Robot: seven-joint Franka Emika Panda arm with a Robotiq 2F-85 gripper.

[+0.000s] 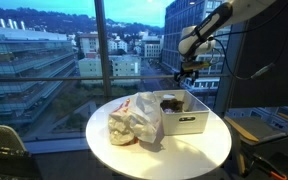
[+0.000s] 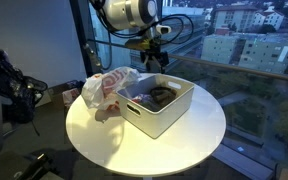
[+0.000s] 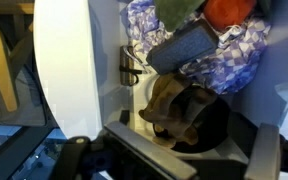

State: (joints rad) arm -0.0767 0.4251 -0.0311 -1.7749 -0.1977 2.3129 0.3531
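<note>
My gripper (image 1: 187, 70) (image 2: 154, 56) hangs open above the far end of a white bin (image 1: 189, 124) (image 2: 169, 118) on a round white table (image 1: 164, 152) (image 2: 104, 135). It holds nothing. In the wrist view the gripper (image 3: 199, 152) looks straight down into the bin, with a brown and black bundle (image 3: 184, 108) directly below the jaws. Farther along the bin lie a blue patterned cloth (image 3: 219, 58), a grey pad (image 3: 184, 45) and something orange (image 3: 229, 12). Beside the bin lies a crumpled white plastic bag (image 1: 136, 120) (image 2: 109, 88) with things inside.
Large windows (image 1: 44, 50) stand just behind the table, with a dark mullion (image 1: 102, 40) close to the arm. A chair or bag (image 1: 4, 155) sits by the table in an exterior view, and dark equipment (image 2: 9, 85) stands at the side.
</note>
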